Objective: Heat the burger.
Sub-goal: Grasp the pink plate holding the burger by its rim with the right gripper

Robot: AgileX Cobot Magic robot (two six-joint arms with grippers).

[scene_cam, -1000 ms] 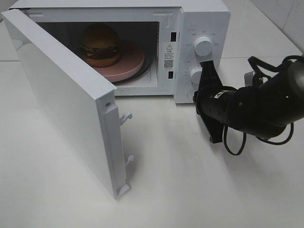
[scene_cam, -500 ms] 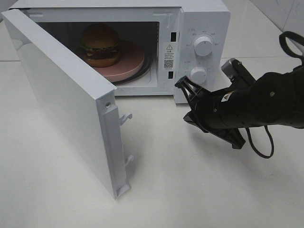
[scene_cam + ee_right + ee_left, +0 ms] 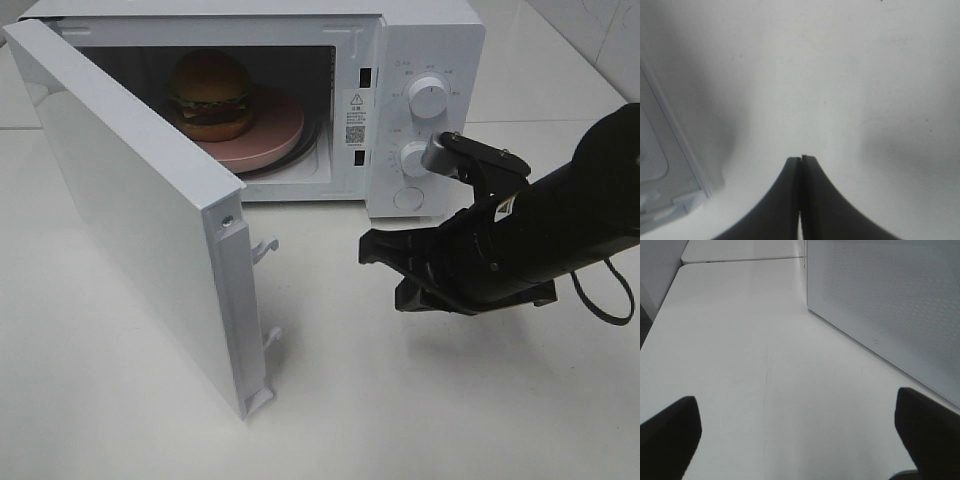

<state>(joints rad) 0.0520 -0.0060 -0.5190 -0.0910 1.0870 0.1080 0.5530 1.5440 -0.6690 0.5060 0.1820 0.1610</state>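
The burger (image 3: 210, 95) sits on a round pink plate (image 3: 278, 135) inside the white microwave (image 3: 430, 40), whose door (image 3: 130, 200) stands wide open to the left. My right gripper (image 3: 368, 247) is shut on nothing, low over the table in front of the control panel, pointing left toward the door's free edge. In the right wrist view its fingers (image 3: 801, 159) are pressed together above the white table, with the door's lower corner (image 3: 670, 200) close by. My left gripper (image 3: 796, 407) is open and empty beside the door's outer face (image 3: 890, 305); it is outside the exterior high view.
The microwave's panel has an upper knob (image 3: 428, 97), a lower knob (image 3: 414, 158) and a round button (image 3: 407, 199). Door latches (image 3: 265, 248) stick out from the door's edge. The white table (image 3: 400, 400) spreads in front; a cable loops behind the right arm.
My right arm shifted a little to the left, turned its gripper to point left, and stays by the control panel. Its gripper stayed shut. Burger and door have not moved.
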